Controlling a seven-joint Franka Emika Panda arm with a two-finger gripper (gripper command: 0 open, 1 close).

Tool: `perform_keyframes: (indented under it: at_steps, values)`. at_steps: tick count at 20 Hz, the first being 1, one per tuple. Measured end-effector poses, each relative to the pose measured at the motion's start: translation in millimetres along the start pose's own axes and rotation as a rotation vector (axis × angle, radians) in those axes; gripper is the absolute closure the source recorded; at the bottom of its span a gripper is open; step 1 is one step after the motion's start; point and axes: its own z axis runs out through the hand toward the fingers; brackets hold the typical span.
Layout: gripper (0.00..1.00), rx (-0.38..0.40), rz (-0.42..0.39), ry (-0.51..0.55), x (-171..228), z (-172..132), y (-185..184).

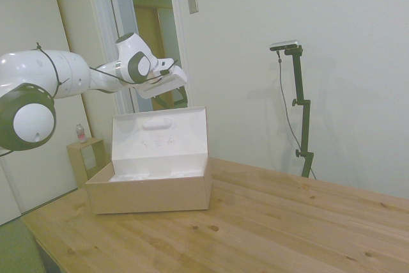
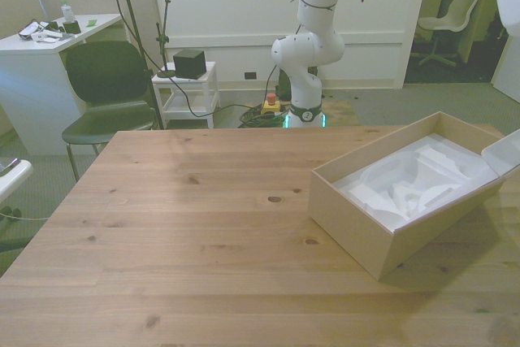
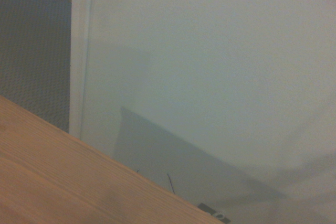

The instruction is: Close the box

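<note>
**Box open, arm staged above and behind the lid: closing push not yet started**

Table (image 1: 268, 222): wooden, carries the box and nothing else near it.

Box (image 1: 150, 193): large tan cardboard, white inside, sitting toward the front view's right, partly cut off by that edge. White moulded insert (image 2: 410, 184) visible in the base. In the side view the lid (image 1: 160, 133) stands about upright on its rear hinge, white inner face toward the camera, with an oval embossed mark near the top edge.

Gripper (image 1: 167, 83): hangs above the lid's top edge, slightly behind it, not touching as far as I can judge. Fingers too small and foreshortened in the side view, out of frame in the front view, so I can't tell open from closed. Wrist camera sees only table edge and wall, no box.

Step, my read: approach phase, contact pending.

Next move needs: get behind the lid's top edge, then push it forward and down along the hinge arc over the base. Risk: pushing low or too hard may slide the whole box instead of folding the lid.
</note>
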Motion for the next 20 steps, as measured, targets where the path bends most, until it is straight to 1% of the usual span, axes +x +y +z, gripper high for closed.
perform_keyframes:
  at_steps: [3,6,8,11,14,17,20]
  values:
    - [0.00,-0.006,-0.002,-0.008,1,18,0]
    - [0.00,-0.017,-0.005,-0.026,-1,27,0]
    - [0.00,-0.037,-0.003,-0.059,-3,30,1]
    - [0.00,-0.089,0.003,-0.139,-12,31,1]
    - [0.00,-0.102,0.012,-0.160,-21,18,-2]
    - [0.00,-0.141,0.038,-0.206,-48,-1,-2]
    - [0.00,-0.179,0.063,-0.238,-76,-13,7]
